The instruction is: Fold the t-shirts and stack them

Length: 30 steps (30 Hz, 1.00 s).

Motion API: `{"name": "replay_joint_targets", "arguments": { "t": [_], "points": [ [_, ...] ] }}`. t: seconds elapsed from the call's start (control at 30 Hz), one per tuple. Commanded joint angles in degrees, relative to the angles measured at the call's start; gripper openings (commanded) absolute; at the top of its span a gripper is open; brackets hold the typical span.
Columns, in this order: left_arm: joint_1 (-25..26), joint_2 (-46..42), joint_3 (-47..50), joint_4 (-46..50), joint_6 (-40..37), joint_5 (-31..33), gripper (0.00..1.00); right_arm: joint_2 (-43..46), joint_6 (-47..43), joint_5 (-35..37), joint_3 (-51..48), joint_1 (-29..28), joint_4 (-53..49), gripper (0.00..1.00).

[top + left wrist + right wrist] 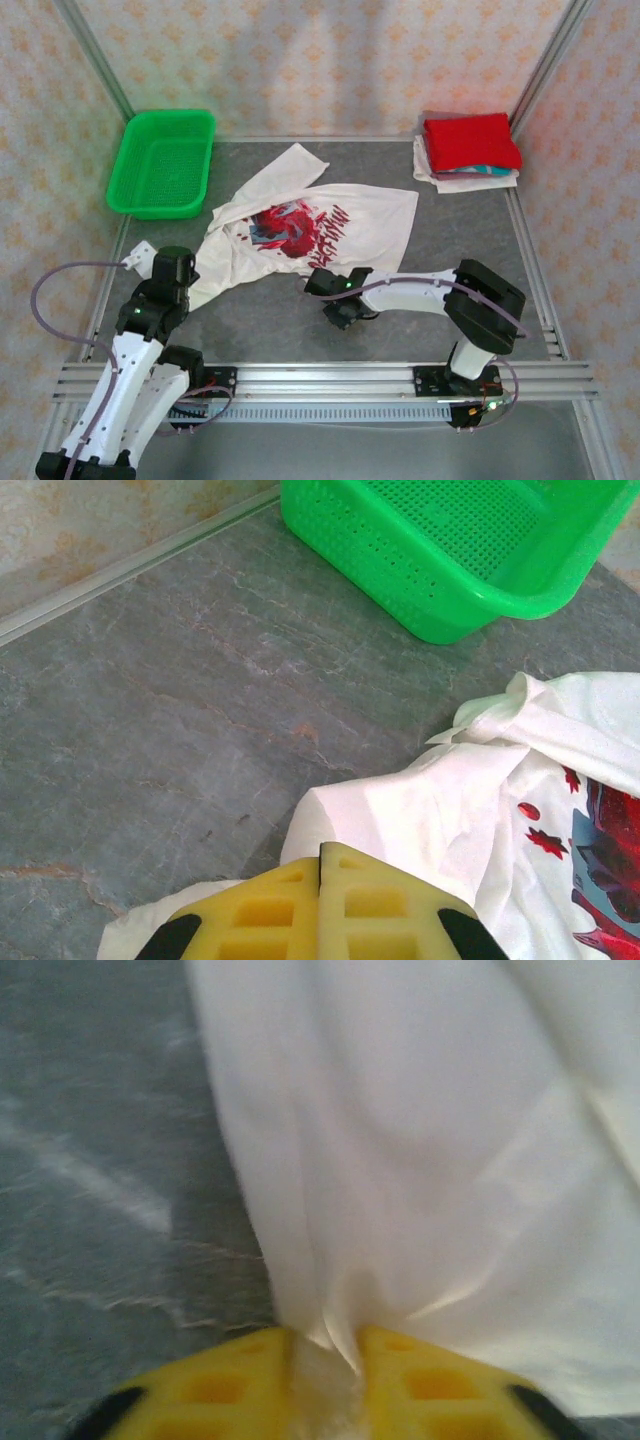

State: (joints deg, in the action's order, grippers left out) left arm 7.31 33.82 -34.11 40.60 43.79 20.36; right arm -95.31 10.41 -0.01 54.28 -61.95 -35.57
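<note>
The cream-white t-shirt (330, 215) with the red splatter graphic lies spread and rumpled in the middle of the table. My right gripper (330, 282) is at its near hem, and my right gripper (325, 1345) is closing on a pinch of the white cloth (420, 1160). At the shirt's near left corner, my left gripper (178, 272) sits over the cloth. My left gripper (321, 848) has its yellow fingers pressed together above the white fabric (420, 810), with no cloth visible between the tips. A folded red shirt (472, 140) tops the white and teal-edged folded shirts (462, 176) at the back right.
The green mesh basket (162, 162) stands at the back left, and the basket's corner (450, 550) is just beyond the shirt's sleeve. Grey tabletop (470, 250) lies bare to the right of the shirt. Metal rails frame the table sides.
</note>
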Motion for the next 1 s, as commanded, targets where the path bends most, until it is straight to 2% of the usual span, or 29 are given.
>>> {"name": "replay_joint_targets", "arguments": {
  "t": [0.0,0.1,0.3,0.4,0.47,0.63,0.73,0.83,0.97],
  "points": [
    [-0.8,-2.7,-0.3,-2.2,-2.4,-2.5,0.00,1.5,0.8,9.7,1.7,0.5,-4.5,0.10],
    [-0.8,-4.8,-3.9,-1.8,-4.1,-3.1,0.00,6.9,0.1,11.7,2.8,1.1,-5.6,0.00],
    [-0.8,-4.8,-16.4,2.8,-8.7,-1.1,0.00,23.4,-4.0,12.8,3.0,3.0,-7.1,0.00],
    [-0.8,-4.1,-21.8,4.9,-10.4,0.5,0.00,30.4,-4.9,17.1,4.7,3.5,-11.1,0.00],
    [-0.9,-4.3,-22.9,4.0,-10.9,0.4,0.00,34.3,-5.6,17.6,4.3,5.4,-12.0,0.00],
    [-0.8,-2.6,-24.0,5.2,-10.1,-3.2,0.00,37.3,-3.7,19.4,2.9,7.1,-13.9,0.00],
    [-0.9,-2.5,-23.0,6.2,-10.6,-4.5,0.00,37.6,-2.9,18.0,0.6,7.2,-13.4,0.00],
    [-0.9,-2.8,-22.1,7.9,-10.3,-4.9,0.00,38.4,-1.8,16.1,-1.1,7.6,-11.7,0.00],
    [-0.8,-4.6,-20.8,6.4,-10.2,-4.9,0.00,39.7,-1.6,17.3,-1.4,8.1,-10.2,0.00]
  ]
}}
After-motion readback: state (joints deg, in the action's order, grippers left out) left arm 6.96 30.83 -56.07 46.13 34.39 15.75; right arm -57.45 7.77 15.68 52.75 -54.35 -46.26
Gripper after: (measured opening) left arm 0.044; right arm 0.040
